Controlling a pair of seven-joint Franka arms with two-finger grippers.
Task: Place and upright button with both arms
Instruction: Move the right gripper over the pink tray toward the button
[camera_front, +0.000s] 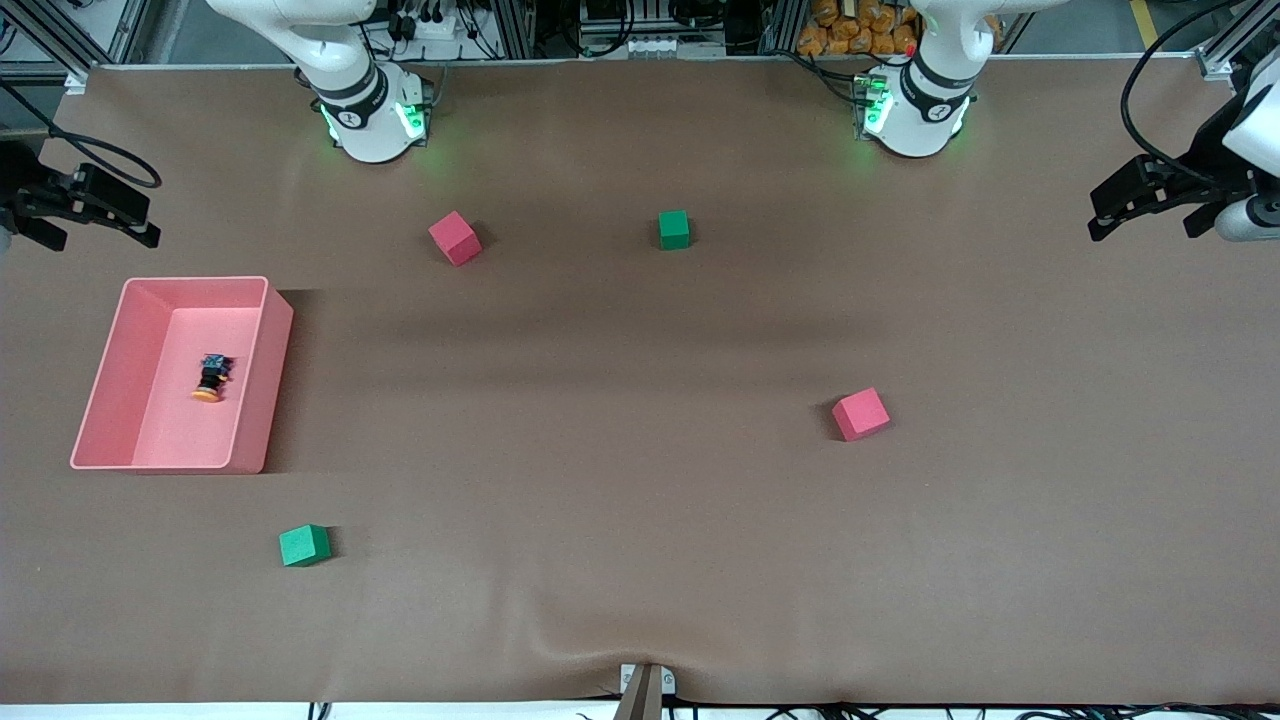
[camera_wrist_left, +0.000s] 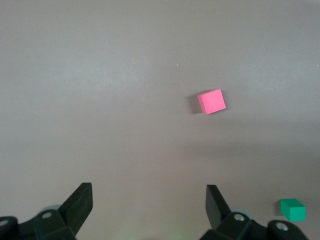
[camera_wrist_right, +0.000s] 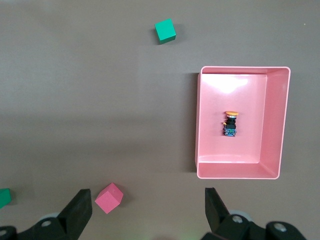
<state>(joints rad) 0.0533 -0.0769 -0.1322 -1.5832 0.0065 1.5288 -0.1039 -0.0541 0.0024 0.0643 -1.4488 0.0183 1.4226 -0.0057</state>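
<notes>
The button (camera_front: 210, 378) lies on its side on the floor of a pink tray (camera_front: 270, 300) toward the right arm's end of the table, its orange cap toward the front camera. In the right wrist view the button (camera_wrist_right: 231, 124) sits mid-tray (camera_wrist_right: 199, 120). My right gripper (camera_wrist_right: 148, 196) hangs high over the table, open and empty, well apart from the tray. My left gripper (camera_wrist_left: 149, 192) also hangs high over bare table, open and empty. In the front view the left gripper (camera_front: 1150, 195) and right gripper (camera_front: 85, 205) show at the table's two ends.
Loose foam cubes lie on the brown table: a red one (camera_front: 455, 238) and a green one (camera_front: 674, 229) near the bases, a red one (camera_front: 860, 413) toward the left arm's end, and a green one (camera_front: 305, 545) nearer the front camera than the tray.
</notes>
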